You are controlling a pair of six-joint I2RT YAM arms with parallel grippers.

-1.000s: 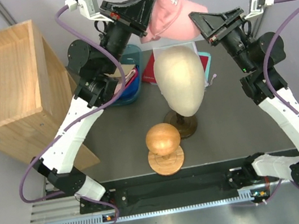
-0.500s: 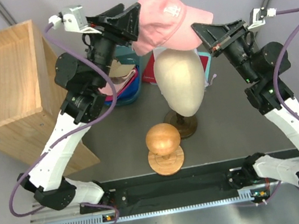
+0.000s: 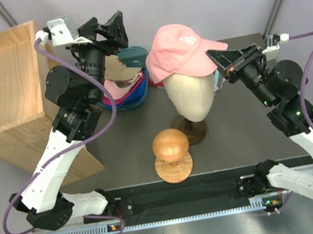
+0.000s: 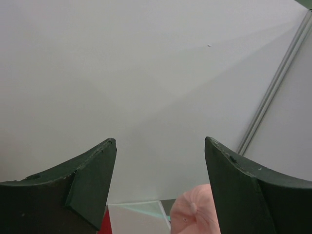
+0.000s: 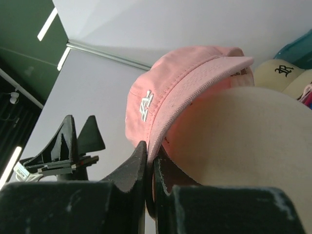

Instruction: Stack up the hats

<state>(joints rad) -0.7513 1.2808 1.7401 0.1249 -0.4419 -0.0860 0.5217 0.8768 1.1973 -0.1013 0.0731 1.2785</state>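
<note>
Pink cap (image 3: 178,47) sits on the mannequin head (image 3: 190,96), mid worktop (image 3: 237,133), brim pointing toward the right arm. Right gripper (image 3: 212,56) jaws clamped together on the brim edge. Left gripper (image 3: 104,26) raised near the cap's other side, not touching it, jaws apart with nothing between them. Tan cap (image 3: 117,69) lies on top of the heap of caps (image 3: 128,91) at back left. Wooden ball (image 3: 170,144) stands just in front of the head.
</note>
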